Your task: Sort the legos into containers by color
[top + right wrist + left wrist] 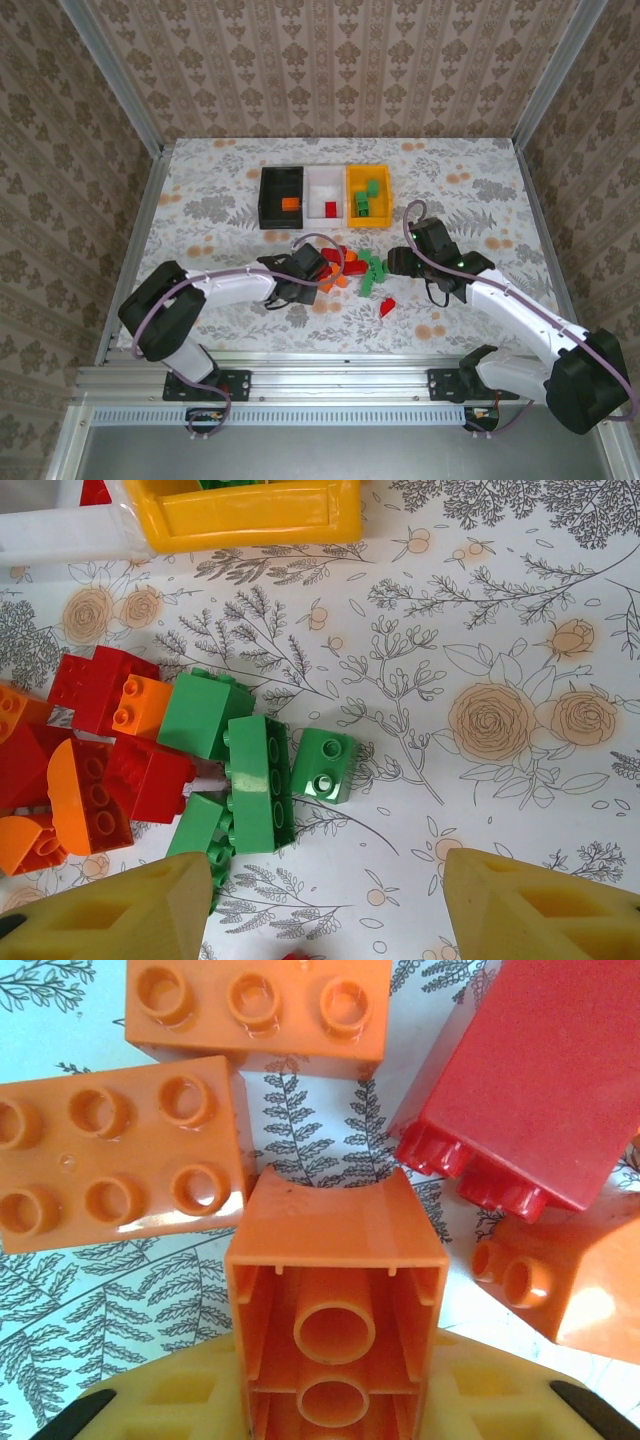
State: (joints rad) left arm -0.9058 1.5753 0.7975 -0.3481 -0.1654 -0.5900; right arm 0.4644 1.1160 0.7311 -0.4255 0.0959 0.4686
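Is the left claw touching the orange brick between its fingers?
Touching. In the left wrist view, the left gripper's yellow pads sit flush against both sides of the orange brick.

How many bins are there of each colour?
Black bin: 1
White bin: 1
Yellow bin: 1
Total: 3
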